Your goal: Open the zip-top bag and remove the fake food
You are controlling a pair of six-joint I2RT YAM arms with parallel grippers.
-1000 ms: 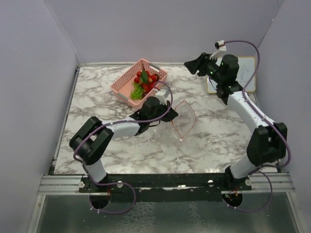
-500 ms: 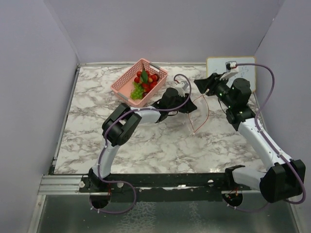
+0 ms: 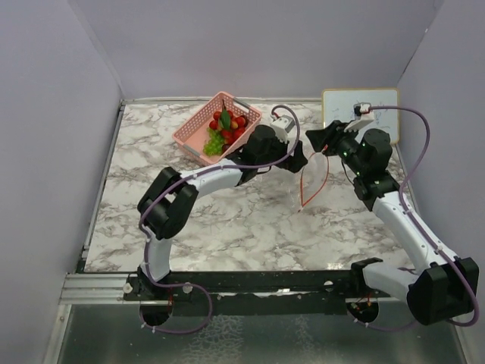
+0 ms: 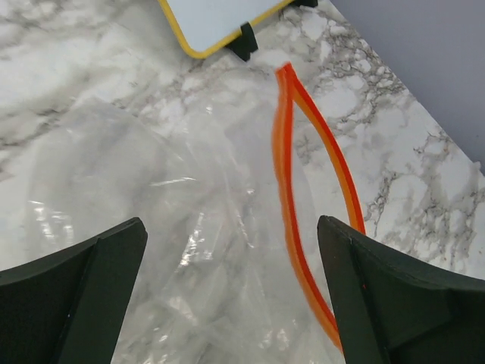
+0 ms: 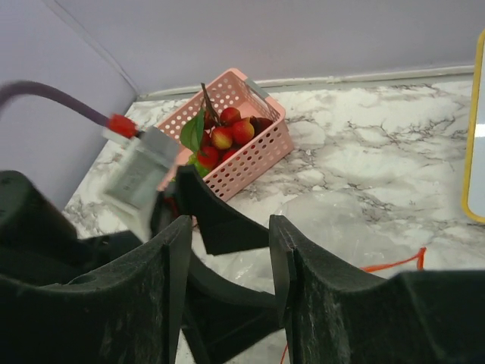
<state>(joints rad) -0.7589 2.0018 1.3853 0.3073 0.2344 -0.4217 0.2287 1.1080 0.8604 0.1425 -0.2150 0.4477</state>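
Clear plastic lies betw. the wide-spread jaws of the left tool (image 4: 229, 224): the zip-top bag (image 4: 151, 189), orange zip strip (image 4: 282, 174) gaping, nothing pinched. In the last sec. arm and bag shifted from mid-desk (image 3: 227, 220) toward the right tool (image 5: 229, 221), which dropped in to meet them. Its jaws sit half-shut; grip can't be told. Bag looks empty. Fake food (image 5: 227, 135) lies in the pink basket (image 5: 254, 163), so removal is prob. done.

Right gripper (image 5: 229, 243), jaws standing apart, is facing the left arm (image 5: 38, 220); fake food (image 5: 227, 135) is lying in the pink basket (image 5: 261, 158) beyond.
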